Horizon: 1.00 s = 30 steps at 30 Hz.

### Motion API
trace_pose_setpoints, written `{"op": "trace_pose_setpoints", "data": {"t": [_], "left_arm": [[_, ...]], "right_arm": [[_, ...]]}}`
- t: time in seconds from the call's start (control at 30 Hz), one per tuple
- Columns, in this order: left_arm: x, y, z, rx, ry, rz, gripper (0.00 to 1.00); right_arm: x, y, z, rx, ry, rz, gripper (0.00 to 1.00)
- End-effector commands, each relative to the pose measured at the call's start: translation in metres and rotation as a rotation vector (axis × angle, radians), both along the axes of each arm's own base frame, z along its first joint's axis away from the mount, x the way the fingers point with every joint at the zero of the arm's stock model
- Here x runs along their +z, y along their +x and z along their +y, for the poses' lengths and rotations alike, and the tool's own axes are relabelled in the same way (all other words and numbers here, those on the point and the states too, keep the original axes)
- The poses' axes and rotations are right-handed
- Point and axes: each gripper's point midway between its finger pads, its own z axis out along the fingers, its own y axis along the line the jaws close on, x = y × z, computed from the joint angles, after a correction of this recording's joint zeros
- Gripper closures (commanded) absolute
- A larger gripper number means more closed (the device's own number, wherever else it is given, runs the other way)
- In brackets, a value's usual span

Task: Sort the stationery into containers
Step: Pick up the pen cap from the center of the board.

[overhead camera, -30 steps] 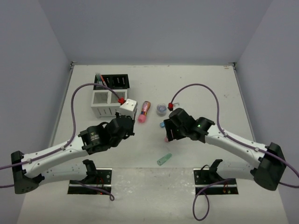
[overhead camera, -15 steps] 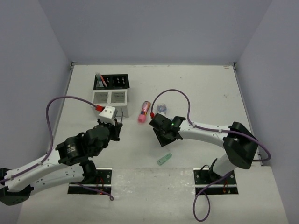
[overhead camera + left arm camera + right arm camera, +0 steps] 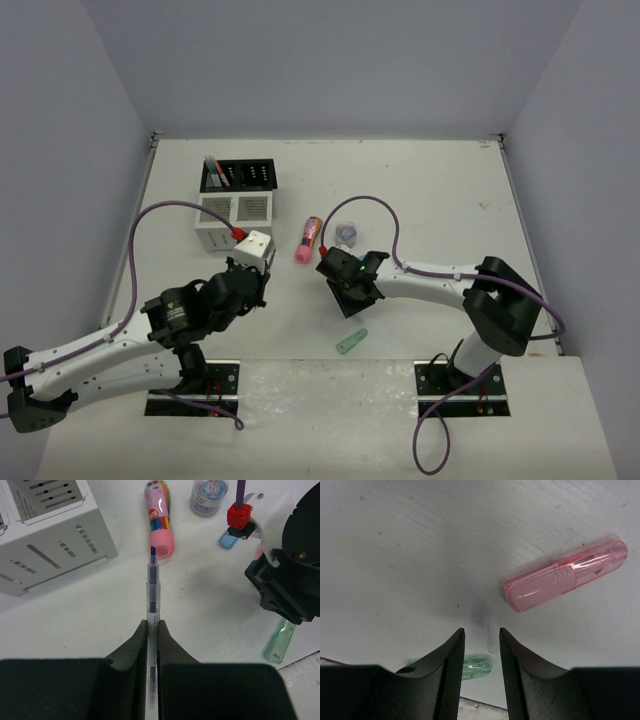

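**A:** What has the left hand (image 3: 153, 630) got?

**B:** The blue pen (image 3: 153, 585). It is pinched tight between both fingers along its barrel, with the tip sticking out ahead toward the pink tube (image 3: 159, 515). Held lengthwise like that, I'd judge it is ready to go end-first into a slot of the black rack (image 3: 240, 174).

**A:** How close is it to the rack?

**B:** Near, but apart. The hand hangs over the tabletop (image 3: 430, 180) just in front of the white box (image 3: 234, 214), the lower half of the organiser. A few pens (image 3: 211, 165) stand at the rack's left corner, so that looks like the pen's place too.

**A:** And the right hand (image 3: 481, 632)?

**B:** Its jaws stand partly apart with nothing between them, pointing down at bare tabletop. The pink capsule (image 3: 565, 575) lies just beside the fingers, off to one side and not in the gap. The green capsule (image 3: 472, 666) shows lower down, nearer the arms' bases.

**A:** So it isn't lined up on anything?

**B:** I'd say not. It would have to shift over the pink capsule before closing. The roll (image 3: 207, 495) and the blue capsule (image 3: 228, 539) lie loose by the tube, unsorted.
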Motion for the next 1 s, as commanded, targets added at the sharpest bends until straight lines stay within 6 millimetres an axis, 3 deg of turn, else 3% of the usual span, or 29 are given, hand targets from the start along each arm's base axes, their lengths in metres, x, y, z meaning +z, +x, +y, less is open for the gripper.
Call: {"op": "trace_pose_setpoints", "data": {"t": [0.0,0.13,0.4,0.5,0.6,0.67,0.77,0.87,0.97], "left_arm": [[0.005,0.001,0.000,-0.017,-0.008,-0.022,1.00],[0.005,0.000,-0.002,-0.025,-0.007,-0.019,1.00],[0.004,-0.001,-0.003,-0.032,-0.010,-0.017,1.00],[0.004,-0.001,-0.003,-0.033,-0.010,-0.017,1.00],[0.005,-0.001,-0.004,-0.035,-0.010,-0.017,1.00],[0.005,-0.001,-0.004,-0.037,-0.011,-0.017,1.00],[0.009,-0.002,-0.007,-0.050,-0.032,-0.015,1.00],[0.022,-0.010,-0.020,-0.112,-0.135,-0.016,1.00],[0.039,-0.019,-0.038,-0.192,-0.282,-0.039,1.00]], "right_arm": [[-0.009,-0.005,-0.001,0.028,-0.011,0.019,0.64],[-0.016,-0.007,-0.001,0.035,-0.023,0.042,0.67],[-0.028,-0.012,0.000,0.043,-0.037,0.081,0.84],[-0.025,-0.009,-0.002,0.034,-0.039,0.063,0.88],[-0.013,-0.003,-0.002,0.015,-0.023,0.019,1.00],[0.000,0.003,-0.002,-0.001,-0.003,-0.026,1.00],[0.043,0.023,-0.006,-0.066,0.058,-0.182,1.00],[0.104,0.041,-0.014,-0.170,0.199,-0.360,1.00],[0.170,0.048,-0.017,-0.272,0.446,-0.504,1.00]]}}
